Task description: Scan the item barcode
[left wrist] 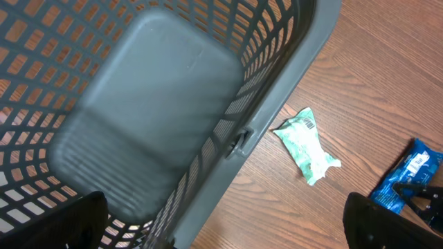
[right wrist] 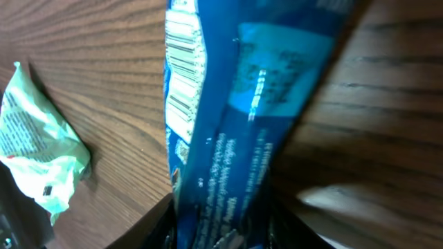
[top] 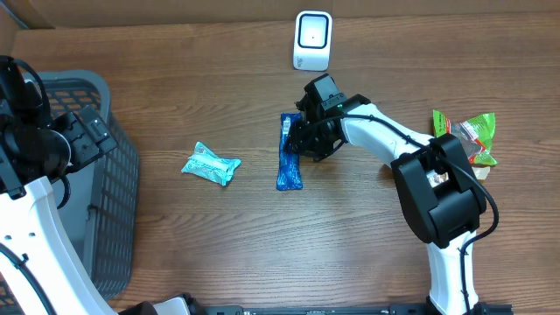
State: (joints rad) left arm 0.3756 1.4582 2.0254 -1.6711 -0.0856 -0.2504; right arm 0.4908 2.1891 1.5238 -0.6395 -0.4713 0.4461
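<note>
Blue foil packet, long, flat, glossy and creased, lies mid-table on the wood-grain top. Its long axis points toward the white scanner, with the barcode panel facing up near that end. Right gripper is pinched narrowly on the packet. Left gripper, spread wide and empty, hangs over the grey plastic mesh basket.
</note>
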